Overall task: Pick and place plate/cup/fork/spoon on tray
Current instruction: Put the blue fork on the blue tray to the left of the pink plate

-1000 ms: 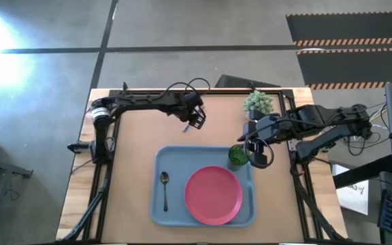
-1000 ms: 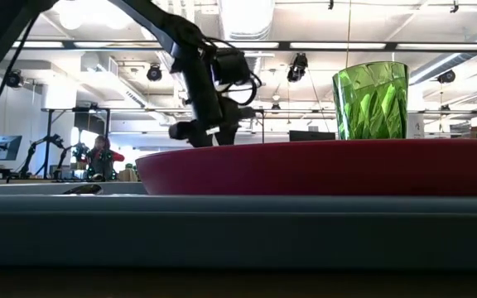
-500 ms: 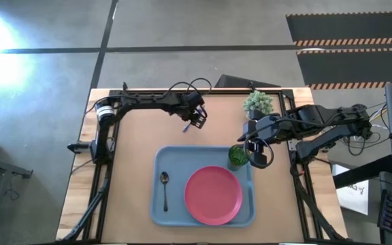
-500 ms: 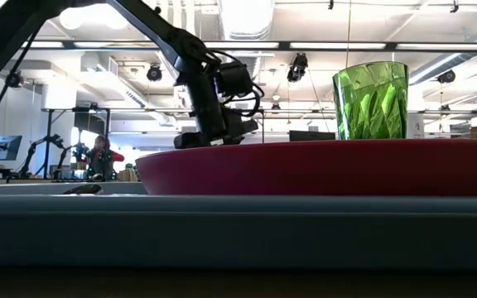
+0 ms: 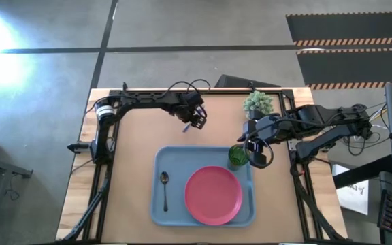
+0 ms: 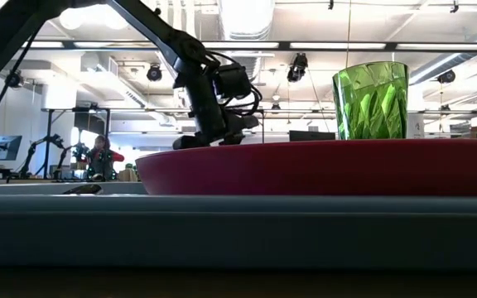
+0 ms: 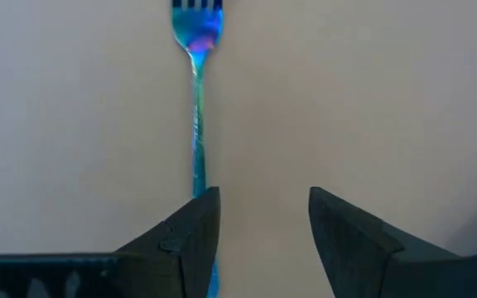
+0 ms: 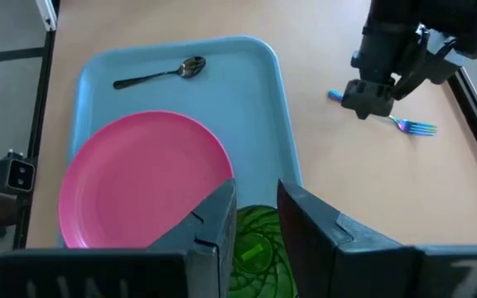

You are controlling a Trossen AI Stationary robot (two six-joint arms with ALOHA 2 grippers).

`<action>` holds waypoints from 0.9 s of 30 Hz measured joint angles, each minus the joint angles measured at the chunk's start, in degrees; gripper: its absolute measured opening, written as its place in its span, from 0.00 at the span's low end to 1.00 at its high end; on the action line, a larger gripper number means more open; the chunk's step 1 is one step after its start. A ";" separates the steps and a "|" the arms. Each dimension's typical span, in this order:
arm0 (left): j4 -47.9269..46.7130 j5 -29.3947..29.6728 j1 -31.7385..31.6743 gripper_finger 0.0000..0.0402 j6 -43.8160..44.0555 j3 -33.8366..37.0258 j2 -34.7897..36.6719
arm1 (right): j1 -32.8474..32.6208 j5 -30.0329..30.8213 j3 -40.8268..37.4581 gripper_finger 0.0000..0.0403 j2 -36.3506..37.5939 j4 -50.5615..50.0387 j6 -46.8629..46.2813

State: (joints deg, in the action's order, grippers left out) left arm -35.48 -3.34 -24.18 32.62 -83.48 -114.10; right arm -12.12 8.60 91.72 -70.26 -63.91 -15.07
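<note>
The light-blue tray (image 5: 162,204) lies at the table's near middle. On it lie the pink-red plate (image 5: 213,195) and the spoon (image 5: 165,187), and the green cup (image 5: 237,156) stands upright in its far right corner. The fork (image 7: 197,99) lies flat on the bare table beyond the tray, and it also shows in the right wrist view (image 8: 408,125). My left gripper (image 7: 259,211) is open low over the fork's handle end, and the handle runs along under one finger (image 7: 193,232). My right gripper (image 8: 257,219) is open with a narrow gap, just right of and above the cup (image 8: 255,252).
A small spiky potted plant (image 5: 258,102) stands at the far right of the table, beyond my right gripper. Bare tabletop lies left of the tray and between the fork and the tray's far rim (image 8: 222,41).
My left gripper has gone down toward the fork and the table, staying open. The right arm, the cup, the plate and the spoon have kept still.
</note>
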 joint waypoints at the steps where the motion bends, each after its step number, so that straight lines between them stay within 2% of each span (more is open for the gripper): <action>1: -0.13 -0.62 0.02 0.42 0.01 0.00 0.02 | 0.00 0.00 0.00 0.20 -0.02 0.01 0.00; 9: -4.78 -0.61 -0.22 0.42 0.04 0.00 0.04 | 0.00 0.00 0.00 0.20 -0.04 0.03 0.02; 15: -10.07 -3.69 -1.87 0.42 1.47 0.09 0.02 | 0.00 0.01 0.00 0.20 -0.04 0.05 -0.37; 19: -10.11 -3.76 -2.91 0.42 1.34 -0.33 0.00 | 0.00 0.02 0.00 0.20 -0.07 0.12 -0.37; 27: -8.70 -4.58 -3.19 0.42 -4.54 -3.45 -0.05 | 0.00 0.42 0.00 0.20 -0.09 2.33 -0.43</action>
State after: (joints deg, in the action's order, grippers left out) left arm -44.18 -7.92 -27.38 28.08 -86.93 -114.16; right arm -12.12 9.02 91.72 -70.35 -61.58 -15.50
